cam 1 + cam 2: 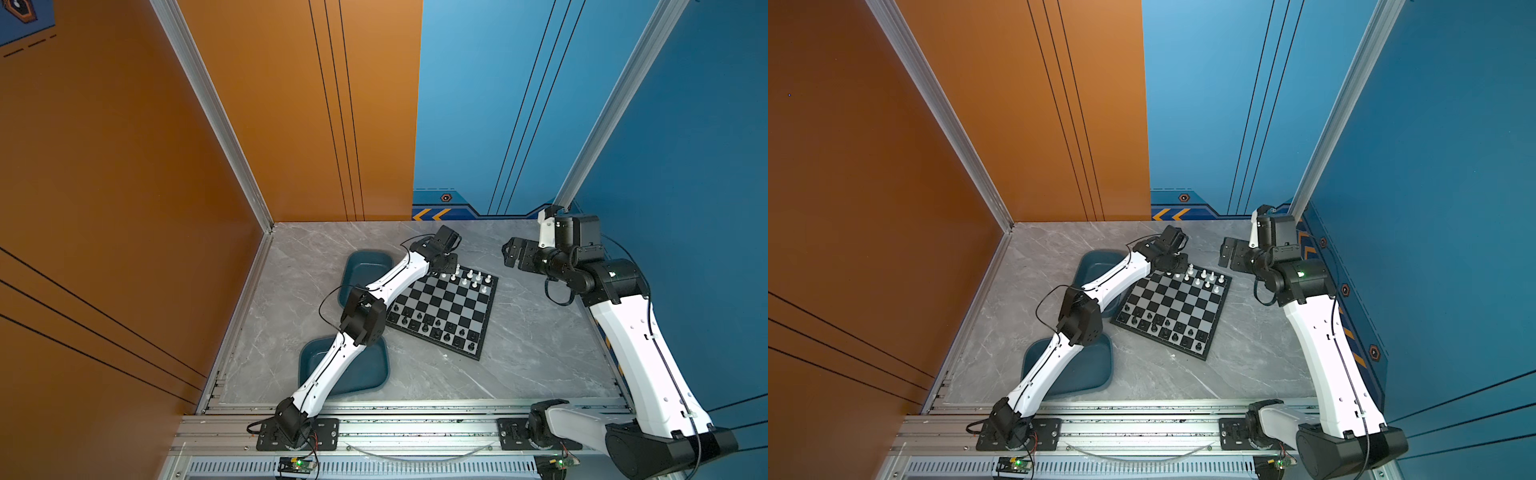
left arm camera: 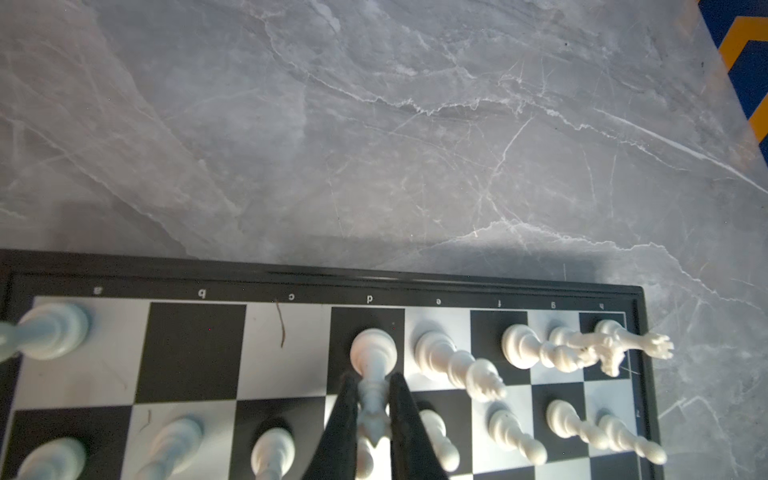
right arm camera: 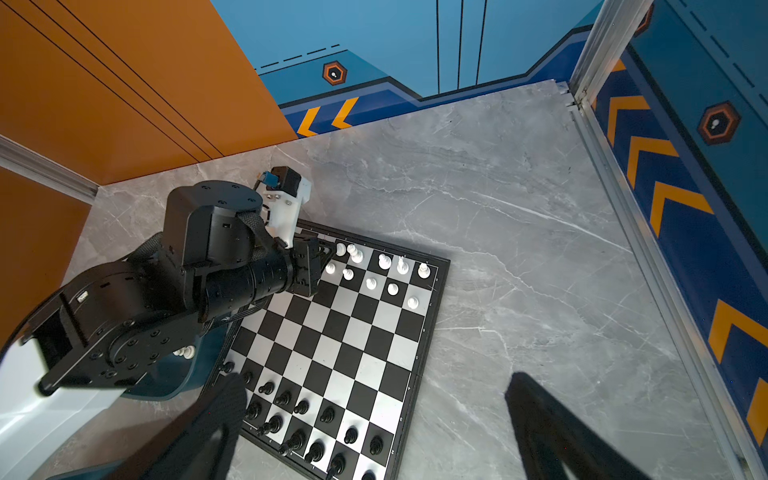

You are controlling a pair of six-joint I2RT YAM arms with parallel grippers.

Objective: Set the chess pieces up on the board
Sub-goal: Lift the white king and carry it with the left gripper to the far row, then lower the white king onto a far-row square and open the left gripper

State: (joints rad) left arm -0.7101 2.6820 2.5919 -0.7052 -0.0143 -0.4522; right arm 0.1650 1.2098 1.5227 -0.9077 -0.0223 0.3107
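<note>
The board (image 1: 449, 299) (image 1: 1177, 303) lies turned at an angle in the middle of the table. White chess pieces (image 1: 473, 276) (image 3: 384, 262) stand along its far rows and black ones (image 1: 436, 332) (image 3: 299, 405) along its near rows. My left gripper (image 2: 374, 399) (image 3: 332, 249) is shut on a white crowned piece (image 2: 372, 349), whose base is over the black d square of the far row. Whether the base touches the square I cannot tell. My right gripper (image 1: 509, 251) (image 3: 374, 415) hangs open above the table at the back right, holding nothing.
Two teal trays (image 1: 365, 266) (image 1: 361, 374) lie left of the board, partly under my left arm. A white piece (image 3: 185, 352) shows in the far tray. Orange and blue walls close the table at the back and sides. Bare marble (image 1: 540, 332) lies right of the board.
</note>
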